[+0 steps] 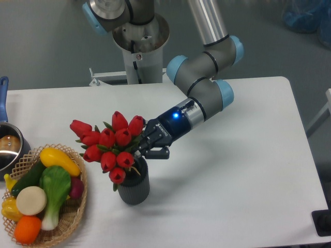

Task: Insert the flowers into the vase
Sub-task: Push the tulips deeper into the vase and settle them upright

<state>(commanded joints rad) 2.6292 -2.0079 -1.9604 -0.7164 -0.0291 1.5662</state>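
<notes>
We have the flowers (111,145) held by their stems just below the blooms, our fingers (144,150) closed on the bunch right above the rim of the vase (133,187). The red heads fan out to the far side of the fingers, tilted away and partly overhanging the vase mouth, while the tied stems run down from the fingers into the opening; how deep they sit we cannot tell, since the blooms and the rim hide them. The vase stands upright on the table (232,170), directly beneath the fingers. We judge the bunch to be light and springy: artificial heads and leaves that will bend and bounce back, with the stems stiffer where they are tied. That tied section is the right place to hold it, as we do now, because the heads would crush or slip. The bunch is wider than the vase, so we expect the lower blooms to rest on the rim. The vase looks small, and a sideways drag on the stems could tip it, so the bunch wants a straight push down.
</notes>
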